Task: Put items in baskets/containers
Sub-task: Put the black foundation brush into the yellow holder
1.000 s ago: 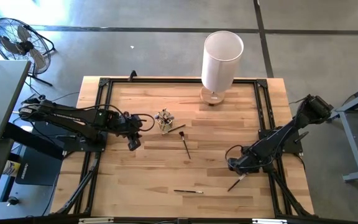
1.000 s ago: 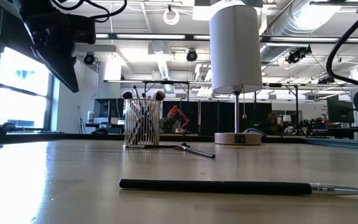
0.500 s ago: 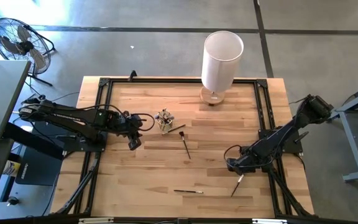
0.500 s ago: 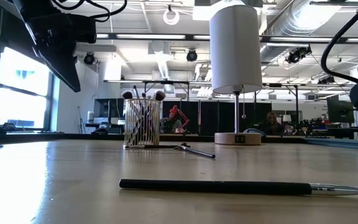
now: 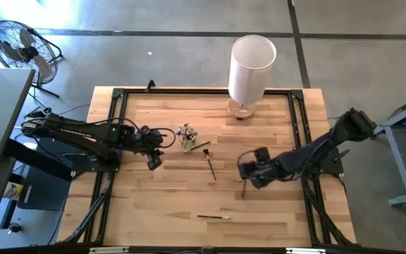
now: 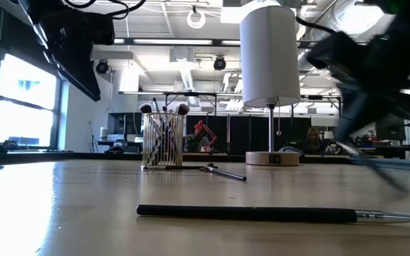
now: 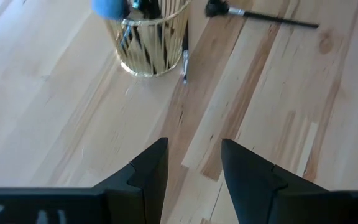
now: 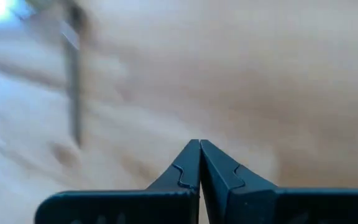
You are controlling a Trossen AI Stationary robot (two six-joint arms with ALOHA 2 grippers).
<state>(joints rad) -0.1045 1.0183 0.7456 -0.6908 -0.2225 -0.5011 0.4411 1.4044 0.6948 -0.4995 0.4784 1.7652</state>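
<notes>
Gold wire cup [image 5: 186, 138] sits upright on the worktop [image 5: 161, 204] at about 10 o'clock from centre, packed with makeup brushes [image 6: 164, 110], bristles up. One brush [image 5: 202, 145] leans or lies against the cup's 3 o'clock side, touching it. Loose brush [image 5: 209, 164] lies flat just at 4 o'clock of the cup, bristle end toward the cup. Another loose brush [image 5: 213, 216] lies flat at 6 o'clock, near the front edge; in the low view it is the long dark handle [image 6: 248, 212] in the foreground.

Left pincer [image 5: 152, 149] hovers at 9 o'clock of the cup, near it, fingers [image 7: 148, 171] parted moderately, holding nothing.

Right pincer [image 5: 247, 171] is over the worktop at 4 o'clock from centre, fingers [image 8: 190, 165] pressed together. A thin dark stick [image 5: 244, 190] shows just below it; it is gripped.

White cylinder lamp [image 5: 251, 70] stands at 12 o'clock, well apart.
</notes>
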